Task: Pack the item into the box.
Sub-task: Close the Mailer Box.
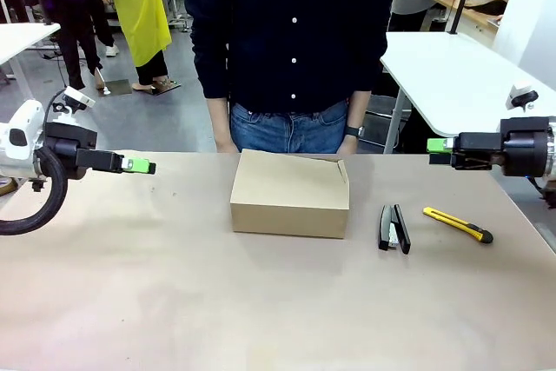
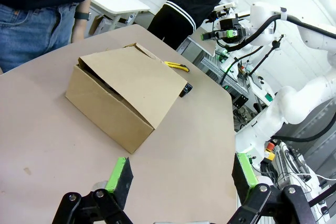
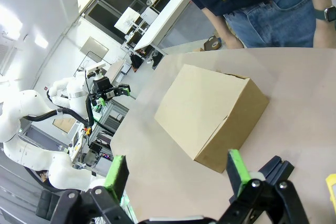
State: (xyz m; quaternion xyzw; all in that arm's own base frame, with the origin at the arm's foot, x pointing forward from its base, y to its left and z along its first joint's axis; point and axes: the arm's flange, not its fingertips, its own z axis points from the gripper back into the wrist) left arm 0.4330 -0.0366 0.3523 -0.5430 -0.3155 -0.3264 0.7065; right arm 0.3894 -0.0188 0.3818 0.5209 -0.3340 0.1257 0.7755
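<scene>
At table centre, the box [image 1: 290, 195] is seen with its flap lowered, not fully tucked; light, stiff cardboard is judged best taken by its side walls. Stapler [image 1: 394, 228] and knife [image 1: 458, 224] lie at three o'clock. Left gripper [image 1: 139, 165] and right gripper [image 1: 440, 147] are held with fingers apart, empty.

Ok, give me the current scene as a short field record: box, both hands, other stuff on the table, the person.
box: brown carton mid-table, flap lid folded down but not tucked flat, a gap along one edge in the left wrist view
pouch: not visible on the table; box contents cannot be told
left hand: open, holding nothing, above the table's left side, apart from the box
right hand: open, holding nothing, above the table's right side
stapler: black, right of the box
utility knife: yellow, right of the stapler
person: standing at the far edge, behind the box
</scene>
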